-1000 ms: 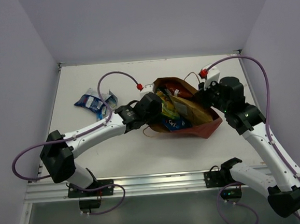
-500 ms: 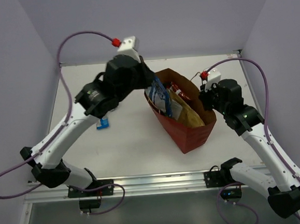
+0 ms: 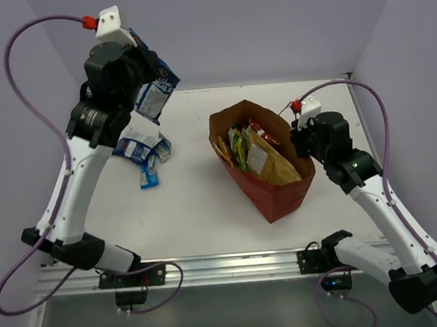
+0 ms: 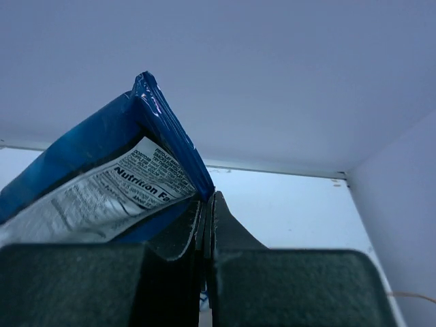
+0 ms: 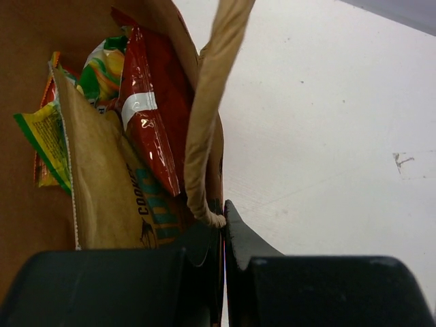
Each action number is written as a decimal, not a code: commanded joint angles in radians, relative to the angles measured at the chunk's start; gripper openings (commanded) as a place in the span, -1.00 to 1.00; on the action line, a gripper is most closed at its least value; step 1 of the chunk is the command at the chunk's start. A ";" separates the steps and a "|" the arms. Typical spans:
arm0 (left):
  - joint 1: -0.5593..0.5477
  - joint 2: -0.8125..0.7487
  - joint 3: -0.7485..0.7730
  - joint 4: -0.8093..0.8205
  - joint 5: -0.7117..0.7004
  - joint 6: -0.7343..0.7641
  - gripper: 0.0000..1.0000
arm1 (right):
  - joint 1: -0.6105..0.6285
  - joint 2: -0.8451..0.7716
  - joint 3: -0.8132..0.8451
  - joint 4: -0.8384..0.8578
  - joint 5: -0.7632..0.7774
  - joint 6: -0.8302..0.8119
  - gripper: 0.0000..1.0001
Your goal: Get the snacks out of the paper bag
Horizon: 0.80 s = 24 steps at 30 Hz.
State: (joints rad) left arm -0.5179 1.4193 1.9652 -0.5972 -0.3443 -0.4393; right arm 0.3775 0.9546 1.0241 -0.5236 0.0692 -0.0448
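Note:
The brick-red paper bag (image 3: 270,193) stands upright at mid-table, its mouth facing up. My right gripper (image 3: 305,143) is shut on its right rim (image 5: 216,170), next to a loop handle (image 5: 212,95). Inside show a tan-teal cookie bag (image 5: 112,197), a red packet (image 5: 153,102) and a yellow-green packet (image 5: 48,133). High over the table's far left, my left gripper (image 3: 142,63) is shut on a blue chip packet (image 3: 156,91), pinching its corner (image 4: 197,180). The packet (image 4: 95,180) hangs in the air, clear of the bag.
Blue-white packets (image 3: 138,147) and a small blue one (image 3: 149,175) lie on the table left of the bag. Lilac walls close in the table's back and sides. Purple cables loop above both arms.
My left arm rose out of the bag and swung up and left with the blue packet. The bag went from slumped open to standing upright. The right gripper held its place.

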 commanded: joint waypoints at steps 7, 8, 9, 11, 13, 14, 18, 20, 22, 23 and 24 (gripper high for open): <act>0.136 0.486 0.297 0.209 0.316 0.082 -1.00 | -0.003 0.056 0.160 0.039 0.098 -0.018 -1.00; 0.140 0.501 0.296 0.235 0.347 0.074 -1.00 | -0.003 0.062 0.166 0.039 0.101 -0.024 -1.00; 0.148 0.497 0.228 0.269 0.370 0.061 -1.00 | -0.003 0.065 0.180 0.039 0.109 -0.029 -1.00; 0.154 0.433 0.090 0.394 0.389 0.031 -1.00 | -0.003 0.069 0.198 0.039 0.112 -0.041 -1.00; 0.162 0.371 -0.191 0.570 0.395 0.013 -1.00 | -0.003 0.065 0.206 0.037 0.109 -0.046 -1.00; 0.162 0.310 -0.283 0.635 0.386 -0.002 -1.00 | -0.003 0.062 0.209 0.042 0.103 -0.058 -1.00; 0.177 0.211 -0.674 0.757 0.376 -0.067 -0.33 | -0.003 0.049 0.194 0.065 0.083 -0.082 -1.00; 0.179 0.184 -0.817 0.752 0.395 -0.078 -0.10 | -0.003 0.050 0.176 0.069 0.070 -0.090 -1.00; 0.179 0.159 -0.877 0.728 0.396 -0.073 0.20 | -0.003 0.052 0.163 0.074 0.054 -0.092 -1.00; 0.179 0.132 -0.923 0.712 0.374 -0.064 0.61 | -0.002 0.053 0.151 0.076 0.049 -0.092 -1.00; 0.180 0.119 -0.933 0.653 0.352 -0.061 0.82 | -0.003 0.053 0.146 0.077 0.046 -0.092 -1.00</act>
State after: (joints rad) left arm -0.3450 1.6123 1.0832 0.0235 0.0288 -0.4877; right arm 0.3775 1.0332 1.1656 -0.5381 0.1280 -0.1143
